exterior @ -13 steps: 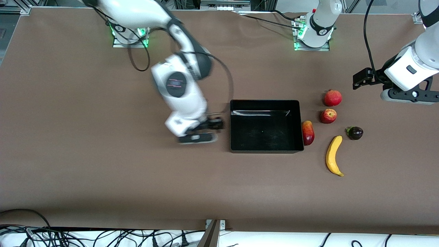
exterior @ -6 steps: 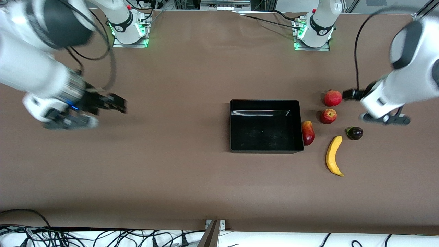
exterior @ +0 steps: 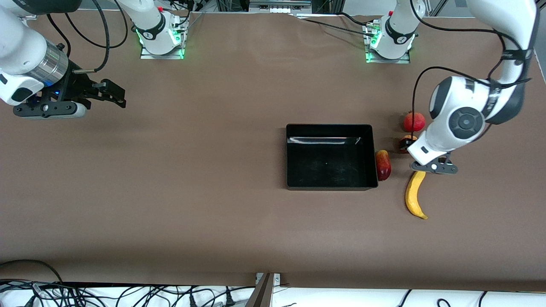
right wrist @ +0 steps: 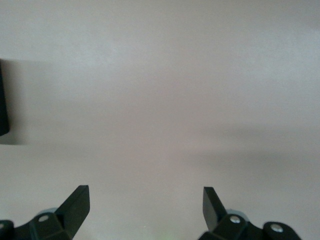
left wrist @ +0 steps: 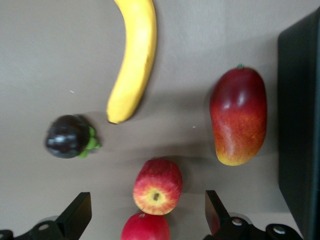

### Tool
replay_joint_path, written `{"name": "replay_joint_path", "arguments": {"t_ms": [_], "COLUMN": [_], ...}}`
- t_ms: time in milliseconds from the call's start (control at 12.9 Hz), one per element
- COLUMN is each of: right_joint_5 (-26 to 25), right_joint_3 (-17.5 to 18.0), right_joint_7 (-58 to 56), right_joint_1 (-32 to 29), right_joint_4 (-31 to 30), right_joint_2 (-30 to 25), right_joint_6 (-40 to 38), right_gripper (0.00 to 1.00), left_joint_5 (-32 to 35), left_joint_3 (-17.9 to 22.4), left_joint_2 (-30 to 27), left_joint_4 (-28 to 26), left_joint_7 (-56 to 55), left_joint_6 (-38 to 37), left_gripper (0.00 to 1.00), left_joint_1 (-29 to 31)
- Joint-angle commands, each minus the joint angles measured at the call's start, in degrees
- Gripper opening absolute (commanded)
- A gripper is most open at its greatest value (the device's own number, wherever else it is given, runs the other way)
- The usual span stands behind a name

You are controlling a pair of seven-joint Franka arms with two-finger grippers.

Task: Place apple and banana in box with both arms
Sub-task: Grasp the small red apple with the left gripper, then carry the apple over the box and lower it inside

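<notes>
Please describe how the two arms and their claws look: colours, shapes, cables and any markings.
Both arms are white, rounded segments with dark grey joints and loose black cables. The left arm has a round dark grey cap. Green lights glow at both bases. The left claw and right claw have black, wedge-shaped fingers.

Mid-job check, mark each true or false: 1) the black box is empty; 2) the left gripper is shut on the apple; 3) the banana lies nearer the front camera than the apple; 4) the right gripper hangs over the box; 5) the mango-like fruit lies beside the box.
1) The shallow black plastic box is empty. True.
2) The left gripper is shut on the small red-yellow apple. False: its fingers are open, above the apple.
3) The long yellow banana lies nearer the front camera than the apple. True.
4) The right gripper hangs over the box. False: it waits over bare table toward the right arm's end.
5) The elongated red-yellow fruit lies beside the box. True.
</notes>
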Motion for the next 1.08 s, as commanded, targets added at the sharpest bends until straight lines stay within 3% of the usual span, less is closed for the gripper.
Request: {"name": "replay_joint_path", "arguments": {"t_ms": [0, 155, 619, 696, 773, 851, 928, 1005], "right_joint_5": [-1.16, -1.25, -3.27, -3.54, -3.54, -3.63, -4.06, -4.07], "right_joint_3": [4.45, 6.24, 6.15, 6.15, 6.06, 6.06, 6.06, 6.15], "right_joint_7": [-2.4, -3.28, -3.01, -2.84, -2.93, -2.93, -2.93, -2.93], "right_joint_1": [-5.87, -8.18, -8.53, -8.62, -8.8, -8.71, -8.71, -8.54], "right_joint_4": [-1.69, -1.25, 1.04, 1.91, 2.27, 2.36, 2.45, 2.36], "right_joint_2": [-0.83, -0.57, 0.66, 0.66, 0.75, 1.18, 1.19, 1.19], "right_joint_6": [1.59, 1.77, 1.78, 1.42, 1.42, 1.51, 1.25, 1.16], "right_gripper": [1.0, 1.0, 1.0, 1.0, 1.0, 1.0, 1.0, 1.0], "left_joint_5": [1.55, 1.63, 4.09, 4.18, 4.27, 4.27, 4.27, 4.27], "left_joint_3": [-0.11, 0.15, 0.15, 0.24, 0.33, 0.33, 0.33, 0.15], "left_joint_2": [-3.42, -1.76, 2.37, 3.86, 4.4, 4.31, 3.88, 3.44], "left_joint_4": [-10.49, -13.86, -14.14, -13.96, -13.61, -13.35, -11.69, -8.54], "left_joint_7": [-1.5, -1.41, -1.5, -1.5, -1.5, -1.5, -1.24, -0.89], "left_joint_6": [10.68, 17.65, 18.99, 19.17, 19.17, 19.0, 18.04, 15.33], "left_gripper": [1.0, 1.0, 1.0, 0.76, 0.45, 0.25, 0.12, 0.06], "left_joint_1": [0.76, 3.12, 3.58, 3.58, 3.58, 3.58, 3.58, 3.58]}}
